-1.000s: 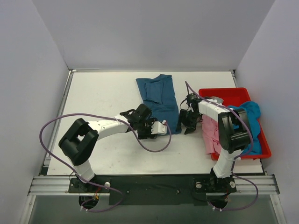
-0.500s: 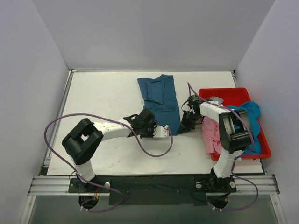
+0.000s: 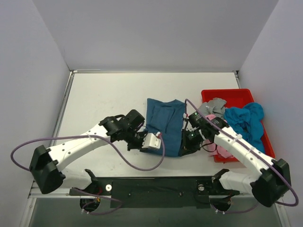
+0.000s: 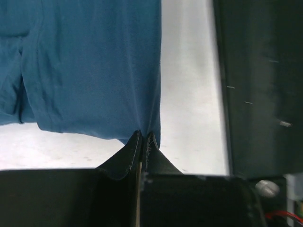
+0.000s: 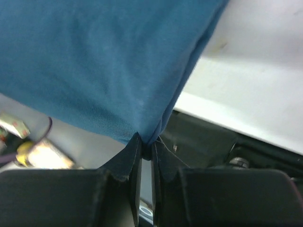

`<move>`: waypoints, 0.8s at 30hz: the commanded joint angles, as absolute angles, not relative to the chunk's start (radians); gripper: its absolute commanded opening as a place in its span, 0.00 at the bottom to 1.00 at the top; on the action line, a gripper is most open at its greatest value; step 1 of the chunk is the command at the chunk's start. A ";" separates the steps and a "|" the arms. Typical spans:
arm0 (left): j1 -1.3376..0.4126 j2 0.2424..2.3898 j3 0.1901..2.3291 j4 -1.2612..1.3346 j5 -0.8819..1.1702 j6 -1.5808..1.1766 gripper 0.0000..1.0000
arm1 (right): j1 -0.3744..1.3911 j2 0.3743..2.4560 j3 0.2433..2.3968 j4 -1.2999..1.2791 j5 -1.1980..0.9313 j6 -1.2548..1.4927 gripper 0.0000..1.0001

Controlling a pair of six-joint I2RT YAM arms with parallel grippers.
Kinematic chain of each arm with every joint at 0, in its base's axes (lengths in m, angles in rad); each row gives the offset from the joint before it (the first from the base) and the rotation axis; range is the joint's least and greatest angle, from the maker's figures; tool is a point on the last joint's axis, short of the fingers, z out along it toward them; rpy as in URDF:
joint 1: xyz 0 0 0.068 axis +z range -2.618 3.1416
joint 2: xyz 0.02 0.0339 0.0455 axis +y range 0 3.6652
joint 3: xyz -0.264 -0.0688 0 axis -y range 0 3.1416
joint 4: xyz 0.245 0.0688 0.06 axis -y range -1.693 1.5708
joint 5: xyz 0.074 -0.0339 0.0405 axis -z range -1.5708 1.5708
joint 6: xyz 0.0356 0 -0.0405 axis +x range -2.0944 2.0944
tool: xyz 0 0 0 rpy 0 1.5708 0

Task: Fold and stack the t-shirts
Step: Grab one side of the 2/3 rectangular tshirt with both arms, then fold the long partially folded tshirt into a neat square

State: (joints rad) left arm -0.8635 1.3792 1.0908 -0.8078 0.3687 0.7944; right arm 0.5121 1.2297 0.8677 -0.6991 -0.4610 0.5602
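The dark teal-blue t-shirt point(image 3: 164, 122) lies at the middle of the table, its near hem drawn toward the front edge. My left gripper point(image 3: 157, 139) is shut on the hem's left corner, and the left wrist view shows the cloth point(image 4: 94, 66) pinched at the fingertips point(image 4: 144, 136). My right gripper point(image 3: 183, 145) is shut on the hem's right corner, with the cloth point(image 5: 104, 61) bunched between its jaws point(image 5: 146, 142). The grey t-shirt point(image 3: 212, 106), turquoise-blue t-shirt point(image 3: 246, 119) and pink t-shirt point(image 3: 223, 152) lie in a heap at the right.
A red plastic tray point(image 3: 227, 91) at the right holds the heaped shirts; the pink one hangs over its left rim. A black rail point(image 3: 156, 187) runs along the table's front edge. White walls close in the back and both sides.
Both grippers have shut on the teal-blue shirt's near hem and both arms have pulled it toward the front edge. The shirt now lies nearer and looks shorter.
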 commanded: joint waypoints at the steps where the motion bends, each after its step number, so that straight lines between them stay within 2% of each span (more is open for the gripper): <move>1: -0.887 1.229 1.109 -1.184 0.538 0.773 0.00 | 0.734 1.068 0.879 -0.945 -0.431 0.716 0.00; 5: -0.888 1.146 1.190 -1.348 0.664 0.761 0.00 | 0.899 0.986 0.932 -0.986 -0.446 0.843 0.00; 8: -0.882 1.137 1.247 -1.352 0.678 0.684 0.00 | 0.901 0.977 0.979 -0.989 -0.442 0.861 0.00; 13: -0.735 1.213 1.290 -1.185 0.640 0.572 0.00 | 0.640 1.083 1.020 -0.980 -0.469 0.692 0.00; 15: -0.652 1.291 1.336 -1.132 0.623 0.540 0.00 | 0.528 1.144 1.037 -0.959 -0.494 0.628 0.00; 18: -0.618 1.421 1.393 -1.068 0.554 0.526 0.00 | 0.367 1.239 1.058 -0.882 -0.540 0.566 0.00; 24: -0.558 1.636 1.499 -0.965 0.519 0.445 0.00 | 0.249 1.472 1.120 -0.749 -0.586 0.508 0.00</move>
